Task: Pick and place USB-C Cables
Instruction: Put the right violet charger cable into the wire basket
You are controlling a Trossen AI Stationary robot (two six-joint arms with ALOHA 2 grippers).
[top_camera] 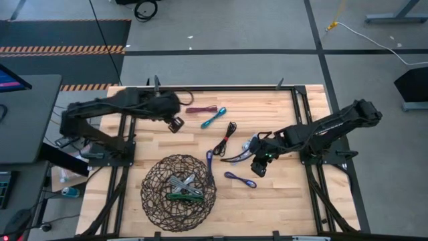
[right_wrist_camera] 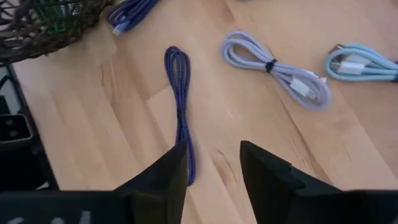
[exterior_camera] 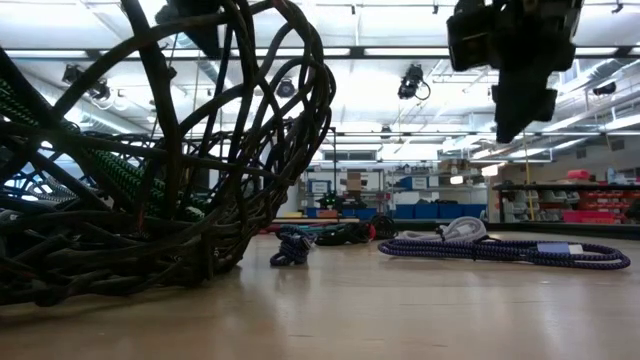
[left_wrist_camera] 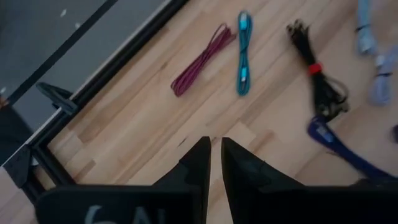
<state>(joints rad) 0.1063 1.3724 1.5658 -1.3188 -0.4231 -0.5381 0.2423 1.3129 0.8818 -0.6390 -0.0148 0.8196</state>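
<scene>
The purple cable (right_wrist_camera: 180, 99) is lying loose on the tabletop (right_wrist_camera: 261, 124), just right of the basket (top_camera: 178, 193), which is already holding a few cables. It is looking light and floppy (braided, likely grippy), so pinching across its doubled middle seems best. The right claw (right_wrist_camera: 213, 163) is hovering over its end, released. The left claw (left_wrist_camera: 215, 163) is moving on the left, clenched on nothing.
</scene>
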